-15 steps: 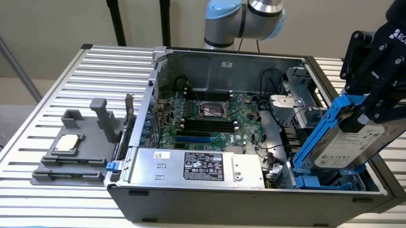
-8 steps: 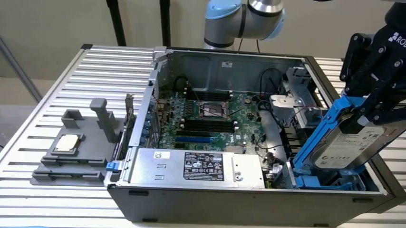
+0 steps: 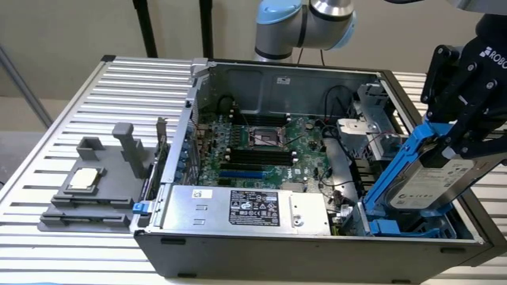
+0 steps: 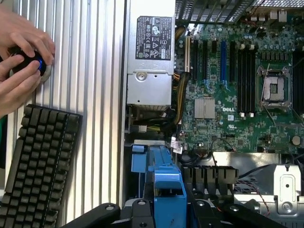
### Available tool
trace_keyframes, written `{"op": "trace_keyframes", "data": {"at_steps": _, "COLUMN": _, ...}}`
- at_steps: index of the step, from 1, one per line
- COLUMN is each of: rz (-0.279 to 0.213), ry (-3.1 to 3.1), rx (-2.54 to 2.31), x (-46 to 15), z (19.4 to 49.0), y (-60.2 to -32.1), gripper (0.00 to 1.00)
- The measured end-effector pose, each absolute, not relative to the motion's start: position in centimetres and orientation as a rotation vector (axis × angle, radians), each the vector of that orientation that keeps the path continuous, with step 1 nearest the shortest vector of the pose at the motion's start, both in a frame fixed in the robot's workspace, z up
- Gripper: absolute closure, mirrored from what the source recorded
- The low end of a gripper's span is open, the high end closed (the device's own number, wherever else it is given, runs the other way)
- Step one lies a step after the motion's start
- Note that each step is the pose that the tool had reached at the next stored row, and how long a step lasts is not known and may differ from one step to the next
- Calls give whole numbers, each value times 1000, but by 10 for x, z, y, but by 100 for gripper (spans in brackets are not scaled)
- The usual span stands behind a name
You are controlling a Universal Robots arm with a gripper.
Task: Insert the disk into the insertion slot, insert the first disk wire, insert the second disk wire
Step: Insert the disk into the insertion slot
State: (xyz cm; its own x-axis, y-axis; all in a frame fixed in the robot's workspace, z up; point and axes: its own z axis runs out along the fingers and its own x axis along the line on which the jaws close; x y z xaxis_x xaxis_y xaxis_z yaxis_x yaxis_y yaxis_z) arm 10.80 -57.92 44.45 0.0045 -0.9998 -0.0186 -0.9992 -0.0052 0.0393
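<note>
Item: disk [image 3: 431, 181], held by your fingers [image 3: 462, 133], which are part-closed on its blue carrier.
Position: 4 o'clock in the case [image 3: 317, 256], exterior view, with its lower end at the slot [image 3: 400, 227].
Long axis: tilted, 1 to 7 o'clock, label side facing up and out.

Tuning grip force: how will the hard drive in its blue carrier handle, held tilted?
Likely rigid and dense for its size: the hard drive has a metal body. Its blue carrier looks like thin plastic, so it probably flexes. Held tilted by the tool, it may slip on smooth sides.
</note>
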Motion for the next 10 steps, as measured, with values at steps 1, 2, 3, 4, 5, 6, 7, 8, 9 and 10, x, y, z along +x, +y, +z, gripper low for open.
{"op": "trace_keyframes", "data": {"at_steps": 1, "rz": -70, "ry": -2206, "rx": 2221, "x": 108, "z": 444, "y": -579, "gripper": 67}}
{"op": "trace_keyframes", "data": {"at_steps": 2, "rz": -74, "ry": -2206, "rx": 2223, "x": 108, "z": 444, "y": -579, "gripper": 67}}
{"op": "trace_keyframes", "data": {"at_steps": 3, "rz": -75, "ry": -2206, "rx": 2224, "x": 108, "z": 444, "y": -580, "gripper": 67}}
{"op": "trace_keyframes", "data": {"at_steps": 4, "rz": -76, "ry": -2206, "rx": 2225, "x": 108, "z": 444, "y": -580, "gripper": 67}}
{"op": "trace_keyframes", "data": {"at_steps": 5, "rz": -76, "ry": -2206, "rx": 2225, "x": 108, "z": 444, "y": -580, "gripper": 67}}
{"op": "trace_keyframes", "data": {"at_steps": 6, "rz": -77, "ry": -2205, "rx": 2225, "x": 108, "z": 444, "y": -581, "gripper": 67}}
{"op": "trace_keyframes", "data": {"at_steps": 7, "rz": -77, "ry": -2205, "rx": 2224, "x": 108, "z": 444, "y": -582, "gripper": 67}}
{"op": "trace_keyframes", "data": {"at_steps": 8, "rz": -78, "ry": -2205, "rx": 2224, "x": 108, "z": 444, "y": -582, "gripper": 67}}
{"op": "trace_keyframes", "data": {"at_steps": 9, "rz": -79, "ry": -2204, "rx": 2224, "x": 108, "z": 444, "y": -583, "gripper": 67}}
{"op": "trace_keyframes", "data": {"at_steps": 10, "rz": -79, "ry": -2204, "rx": 2224, "x": 108, "z": 444, "y": -584, "gripper": 67}}
